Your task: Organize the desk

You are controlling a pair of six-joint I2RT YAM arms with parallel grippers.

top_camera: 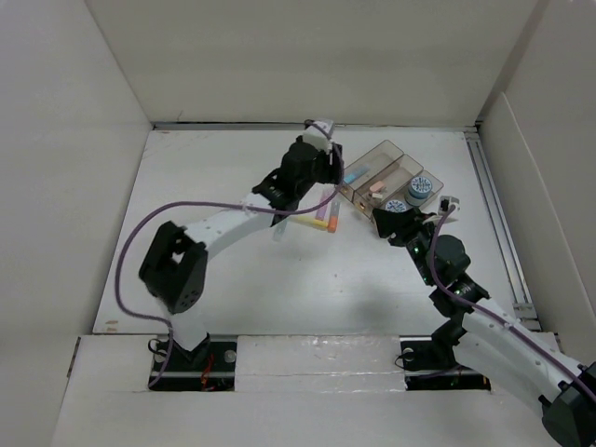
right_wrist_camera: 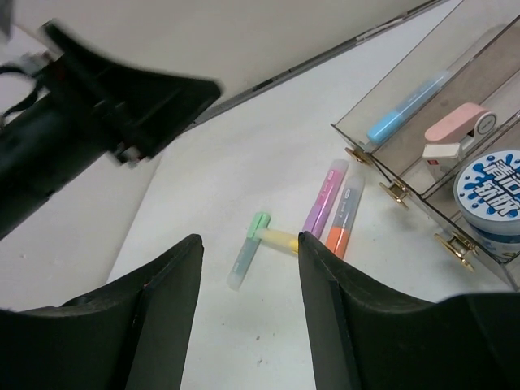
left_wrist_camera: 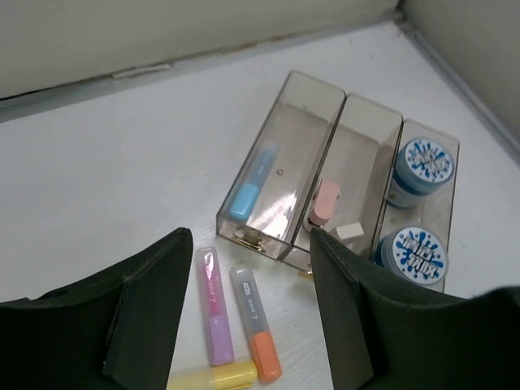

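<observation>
Bright, even light casts soft shadows on the desk.

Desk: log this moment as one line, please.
tray: blue highlighter, pink item, two jars | desk: four highlighters loose | left jaws: open, empty | right jaws: open, empty

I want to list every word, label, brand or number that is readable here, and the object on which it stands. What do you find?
No text can be quoted with confidence.
Far jar lid and near jar lid: blue print on white, too blurred to read.
Pink highlighter and orange-capped highlighter: small dark marks on the barrels, too small to read.
</observation>
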